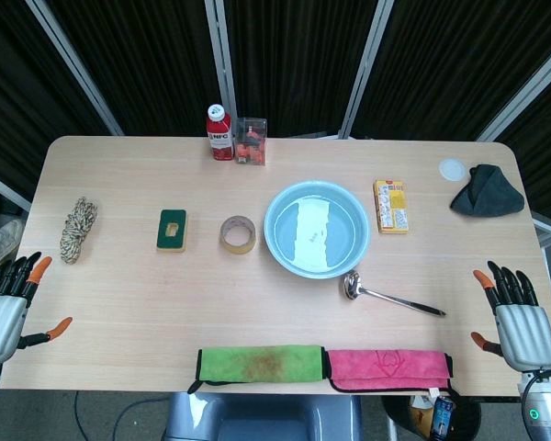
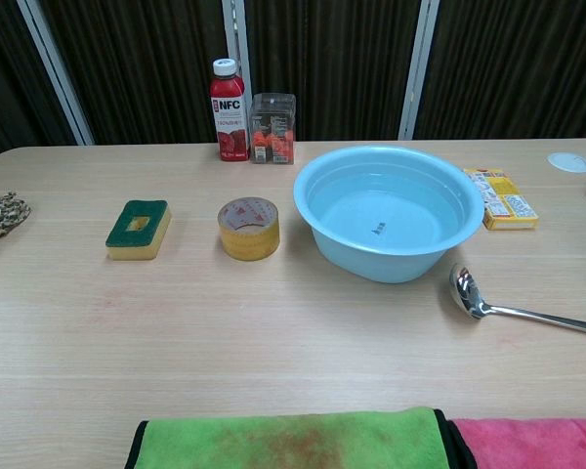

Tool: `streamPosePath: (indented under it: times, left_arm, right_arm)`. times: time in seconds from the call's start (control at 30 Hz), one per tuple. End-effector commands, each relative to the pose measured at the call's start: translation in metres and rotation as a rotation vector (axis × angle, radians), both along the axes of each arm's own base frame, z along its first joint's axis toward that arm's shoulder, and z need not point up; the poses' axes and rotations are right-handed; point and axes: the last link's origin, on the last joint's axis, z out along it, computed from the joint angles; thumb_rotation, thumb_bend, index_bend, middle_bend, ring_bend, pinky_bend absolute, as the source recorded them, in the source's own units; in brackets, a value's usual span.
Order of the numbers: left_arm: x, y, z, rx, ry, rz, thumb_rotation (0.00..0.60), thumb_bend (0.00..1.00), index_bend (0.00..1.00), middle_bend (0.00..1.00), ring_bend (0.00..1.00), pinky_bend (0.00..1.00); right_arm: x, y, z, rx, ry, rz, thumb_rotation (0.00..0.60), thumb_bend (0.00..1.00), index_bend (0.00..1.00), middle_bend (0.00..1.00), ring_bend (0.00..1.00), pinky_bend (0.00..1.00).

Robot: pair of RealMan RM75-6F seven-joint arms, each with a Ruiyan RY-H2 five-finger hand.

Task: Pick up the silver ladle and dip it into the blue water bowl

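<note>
Glossy metal ladle [image 1: 390,296], smooth plastic bowl [image 1: 318,229], matt wood-grain table [image 1: 147,303], soft cloth towels [image 1: 260,362].

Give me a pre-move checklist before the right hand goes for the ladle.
1. Right hand open, holding nothing: ok.
2. Left hand open, at table edge, out of the way: ok.
3. Silver ladle flat on table, handle pointing toward right hand: ok.
4. Ladle apart from blue bowl, not touching: ok.
5. Bowl upright, holding water: ok.
6. Path from right hand to handle unobstructed: ok.
</note>
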Motion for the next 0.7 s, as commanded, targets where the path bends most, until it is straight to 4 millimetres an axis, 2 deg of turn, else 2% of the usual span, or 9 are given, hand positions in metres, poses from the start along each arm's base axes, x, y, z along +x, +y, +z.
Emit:
streamPosePath:
  times: [0.03, 0.17, 0.3, 0.43, 0.57, 0.7]
  left_arm:
    - [0.0, 0.0, -0.001, -0.003, -0.001, 0.0, 0.375, 0.19, 0.0, 0.0, 0.0, 0.0]
    - [0.0, 0.002, -0.001, -0.007, -0.011, 0.004, 0.378, 0.19, 0.0, 0.0, 0.0, 0.0]
    - [0.001, 0.004, 0.0, -0.005, -0.027, 0.0, 0.377, 0.19, 0.0, 0.0, 0.0, 0.0]
    - [0.002, 0.005, -0.001, -0.018, -0.039, -0.015, 0.374, 0.19, 0.0, 0.0, 0.0, 0.0]
    - [0.001, 0.006, -0.001, -0.036, -0.051, -0.019, 0.38, 0.19, 0.0, 0.0, 0.0, 0.0]
    - [0.0, 0.007, 0.001, -0.038, -0.061, -0.018, 0.373, 0.19, 0.0, 0.0, 0.0, 0.0]
  right_arm:
    - [0.0, -0.001, 0.0, 0.001, 0.0, 0.0, 0.6, 0.03, 0.0, 0.0, 0.0, 0.0]
    - [-0.001, -0.004, -0.002, 0.004, -0.005, 0.003, 0.6, 0.03, 0.03, 0.0, 0.0, 0.0]
    - [0.0, -0.011, -0.01, 0.029, -0.057, 0.024, 0.6, 0.05, 0.22, 0.0, 0.0, 0.0]
    - [0.0, -0.027, -0.026, 0.084, -0.062, 0.047, 0.6, 0.11, 0.37, 0.0, 0.0, 0.0]
    - [0.005, -0.05, -0.054, 0.153, -0.054, 0.045, 0.6, 0.17, 0.41, 0.0, 0.0, 0.0]
    - [0.007, -0.061, -0.074, 0.206, -0.037, 0.022, 0.6, 0.18, 0.42, 0.0, 0.0, 0.0]
